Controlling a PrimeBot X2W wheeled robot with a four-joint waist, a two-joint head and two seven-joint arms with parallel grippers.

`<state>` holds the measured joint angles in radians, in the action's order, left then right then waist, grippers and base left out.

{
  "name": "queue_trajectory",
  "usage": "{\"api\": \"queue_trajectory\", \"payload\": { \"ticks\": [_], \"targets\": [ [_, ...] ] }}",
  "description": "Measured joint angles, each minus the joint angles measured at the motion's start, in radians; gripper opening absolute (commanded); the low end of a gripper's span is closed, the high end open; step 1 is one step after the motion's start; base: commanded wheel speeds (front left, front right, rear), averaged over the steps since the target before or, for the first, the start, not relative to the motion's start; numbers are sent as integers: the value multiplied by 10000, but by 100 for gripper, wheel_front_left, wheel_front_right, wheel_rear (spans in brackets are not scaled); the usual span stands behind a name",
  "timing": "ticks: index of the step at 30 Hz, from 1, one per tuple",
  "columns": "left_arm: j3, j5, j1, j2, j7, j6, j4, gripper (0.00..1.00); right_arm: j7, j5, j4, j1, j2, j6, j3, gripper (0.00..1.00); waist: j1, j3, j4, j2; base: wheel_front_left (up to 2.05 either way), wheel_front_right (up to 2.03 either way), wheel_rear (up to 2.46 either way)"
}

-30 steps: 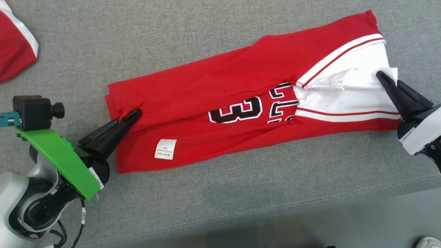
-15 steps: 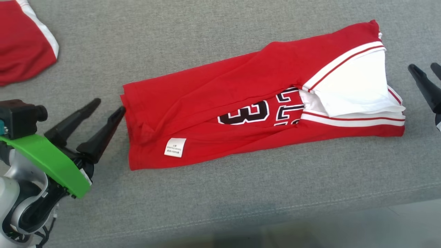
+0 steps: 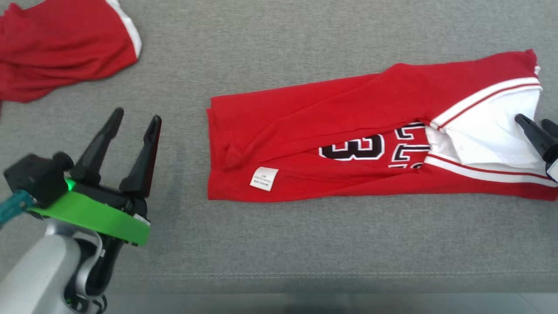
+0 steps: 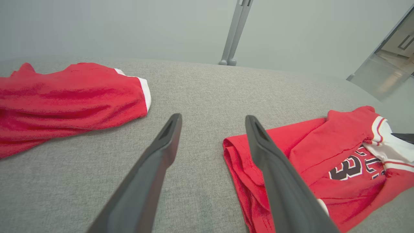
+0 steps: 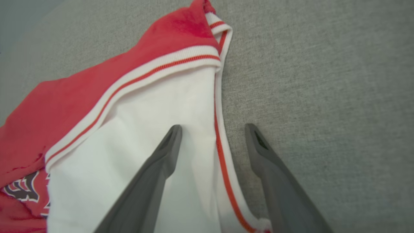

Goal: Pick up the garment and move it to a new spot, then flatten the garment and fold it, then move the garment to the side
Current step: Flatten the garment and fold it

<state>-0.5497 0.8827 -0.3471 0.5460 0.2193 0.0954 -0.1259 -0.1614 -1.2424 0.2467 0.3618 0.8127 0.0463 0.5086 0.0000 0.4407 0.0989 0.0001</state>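
The head view's right edge cuts off the dark two-fingered right gripper [image 3: 532,120]; its upper-left corner crops a crumpled red white-trimmed cloth [image 3: 56,48]. Print on the white label [image 3: 264,179] of the folded red jersey [image 3: 327,126] is unreadable.

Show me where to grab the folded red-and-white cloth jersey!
Probably its two short ends: the folded red-and-white cloth jersey lies as a long flat strip. The left gripper could pinch the layered red hem from its left, the right gripper the white sleeve edge from its right.
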Motion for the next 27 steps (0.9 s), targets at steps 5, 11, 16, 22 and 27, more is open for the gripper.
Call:
{"api": "queue_trajectory", "payload": {
  "ticks": [5, 11, 16, 22, 27],
  "targets": [
    [-161, -178, 632, -479, 305, 15, 554, 100, -255, -353, 479, 6, -58, -6, -54, 100, 0, -154, 537, 0, 0, 0, 0],
    [-109, -268, 874, -861, 286, 31, 802, 100, -539, -1089, 803, 46, -336, -284, -261, 0, 0, -407, 1045, 0, 0, 0, 0],
    [240, -295, 1163, -978, 293, 63, 853, 100, -752, -1553, 869, 98, -552, -485, -474, 0, 0, -621, 1253, 0, 0, 0, 0],
    [671, -339, 1387, -1133, 295, 107, 865, 100, -775, -1822, 1227, 244, 155, -531, -1147, 0, 0, -688, 1137, 0, 0, 0, 0],
    [897, -491, 1413, -1285, 297, 107, 784, 100, -773, -2000, 1496, 240, 1018, -431, -1724, 0, 0, -659, 960, 0, 0, 0, 0]
  ]
}}
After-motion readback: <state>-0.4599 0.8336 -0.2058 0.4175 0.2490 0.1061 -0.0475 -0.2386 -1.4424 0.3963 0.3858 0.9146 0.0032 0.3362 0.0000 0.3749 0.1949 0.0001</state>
